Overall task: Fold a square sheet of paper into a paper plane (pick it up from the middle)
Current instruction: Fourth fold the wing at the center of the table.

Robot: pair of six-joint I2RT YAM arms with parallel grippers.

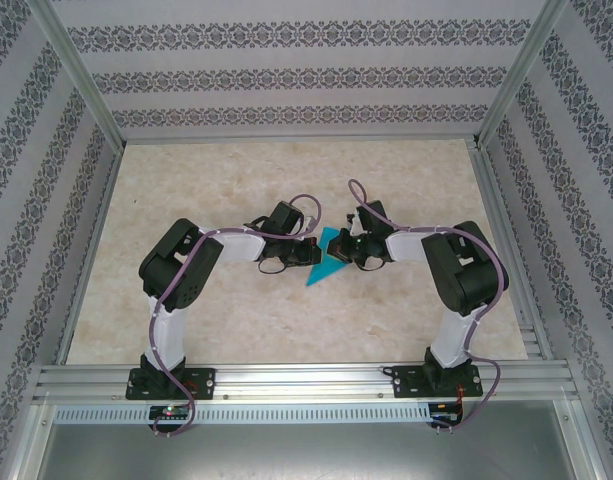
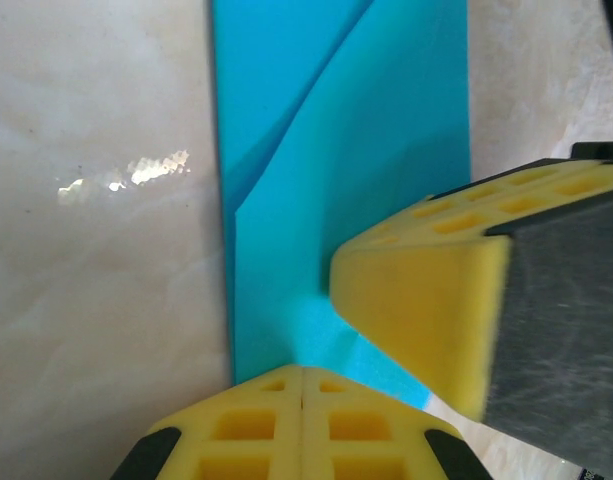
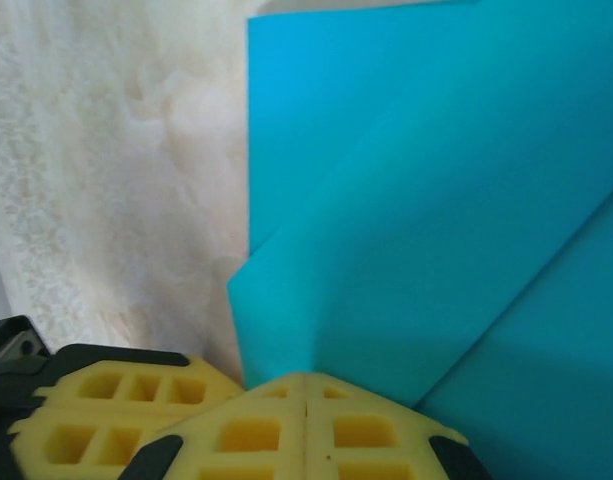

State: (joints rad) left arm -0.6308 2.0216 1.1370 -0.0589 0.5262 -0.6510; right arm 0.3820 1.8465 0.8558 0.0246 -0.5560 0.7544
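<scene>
Paper (image 2: 336,150) – folded, left claw (image 2: 302,385), right claw (image 3: 306,385) touching

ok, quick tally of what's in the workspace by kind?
Blue paper, partly folded: 1
Arms: 2, the left arm and the right arm
Yellow-tipped grippers: 2, the left gripper and the right gripper
Total: 5

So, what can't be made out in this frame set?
Top external: square sheet of paper small, partly under left gripper and right gripper; creases unreadable.
Left wrist: top edge cuts its far end; right gripper's finger hides its right part.
Right wrist: paper runs past top and right edges; shut fingertips hide any pinch.
</scene>
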